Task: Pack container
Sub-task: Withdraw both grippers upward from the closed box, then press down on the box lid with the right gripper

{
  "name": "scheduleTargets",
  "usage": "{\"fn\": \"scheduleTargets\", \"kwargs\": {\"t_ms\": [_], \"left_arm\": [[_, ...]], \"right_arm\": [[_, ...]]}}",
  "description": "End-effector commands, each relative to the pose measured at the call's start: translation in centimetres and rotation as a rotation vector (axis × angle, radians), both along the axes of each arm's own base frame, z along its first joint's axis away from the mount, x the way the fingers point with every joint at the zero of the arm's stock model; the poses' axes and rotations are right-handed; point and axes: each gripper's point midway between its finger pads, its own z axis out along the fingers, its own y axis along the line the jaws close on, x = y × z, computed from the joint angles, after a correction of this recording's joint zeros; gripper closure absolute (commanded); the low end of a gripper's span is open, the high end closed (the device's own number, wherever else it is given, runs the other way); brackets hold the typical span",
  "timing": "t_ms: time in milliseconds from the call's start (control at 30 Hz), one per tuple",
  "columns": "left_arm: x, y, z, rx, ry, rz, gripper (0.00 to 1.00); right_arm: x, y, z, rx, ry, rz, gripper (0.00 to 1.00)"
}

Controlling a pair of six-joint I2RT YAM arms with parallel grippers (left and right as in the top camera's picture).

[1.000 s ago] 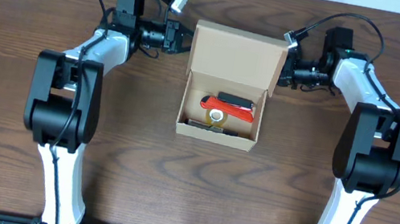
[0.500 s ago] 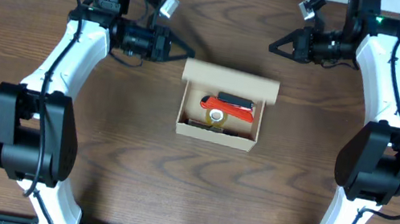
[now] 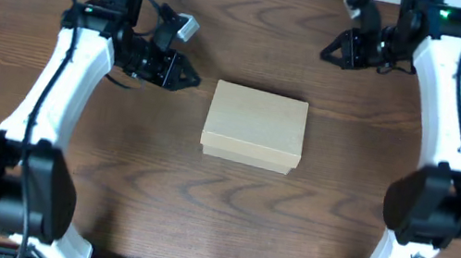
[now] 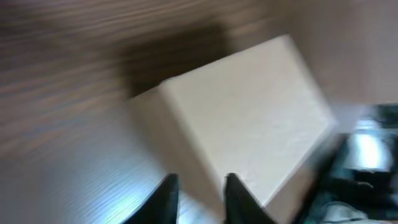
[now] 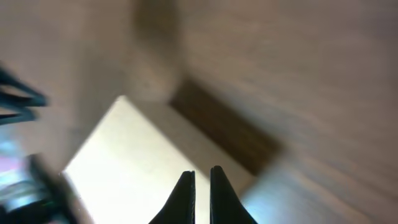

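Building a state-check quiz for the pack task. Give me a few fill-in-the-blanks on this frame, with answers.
1. The lid of the box is ____.
2. Of the left gripper and right gripper, the ____ one is nearer the box.
3. The number of grippers touching the box is ____.
4. The box sits on a ____ table.

Answers: closed; left; zero; wooden

- The box (image 3: 255, 127) was small, rectangular and made of plain tan cardboard with unmarked sides.
- Its flap lid lay shut, flat over the top.
- It sat upright near the middle of the table (image 3: 214, 229), its long sides running left to right.
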Motion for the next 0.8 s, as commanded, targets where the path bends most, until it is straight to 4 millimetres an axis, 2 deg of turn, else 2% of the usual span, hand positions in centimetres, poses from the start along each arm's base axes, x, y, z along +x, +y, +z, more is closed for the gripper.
{"fn": "scheduleTargets", "kwargs": {"t_ms": [0, 67, 133, 233, 300, 400, 567, 667, 767], "left_arm": [[0.5, 6.2, 1.0, 0.368, -0.115, 0.161, 0.67], [0.5, 9.6, 2.3, 0.529, -0.145, 0.3, 0.64], [0.0, 12.5, 3.9, 0.654, -0.176, 0.427, 0.62], [-0.8, 15.5, 6.1, 0.763, -0.213, 0.587, 0.63], [-1.5, 16.9, 7.3, 0.797, -0.223, 0.696, 0.64], [-2.2, 17.8, 8.0, 0.812, -0.219, 0.787, 0.64], [-3.1, 18.7, 8.0, 0.847, -0.188, 0.849, 0.65], [-3.4, 19.2, 8.0, 0.876, -0.182, 0.864, 0.65], [-3.5, 19.5, 8.1, 0.891, -0.183, 0.874, 0.65]], "right_arm": [[0.1, -4.7, 6.5, -0.283, -0.222, -0.167, 0.95], [-0.3, -6.0, 8.7, -0.366, -0.29, -0.23, 0.94], [-1.1, -6.1, 10.9, -0.41, -0.347, -0.265, 0.95], [-2.7, -5.0, 12.9, -0.433, -0.38, -0.311, 0.98], [-3.7, -3.6, 13.3, -0.429, -0.365, -0.362, 0.99], [-4.9, -0.1, 13.0, -0.399, -0.336, -0.372, 0.98], [-6.9, 5.3, 11.5, -0.383, -0.297, -0.409, 0.99], [-8.5, 8.4, 10.2, -0.344, -0.249, -0.431, 0.99], [-10.5, 10.6, 8.0, -0.359, -0.195, -0.4, 0.99]]}}
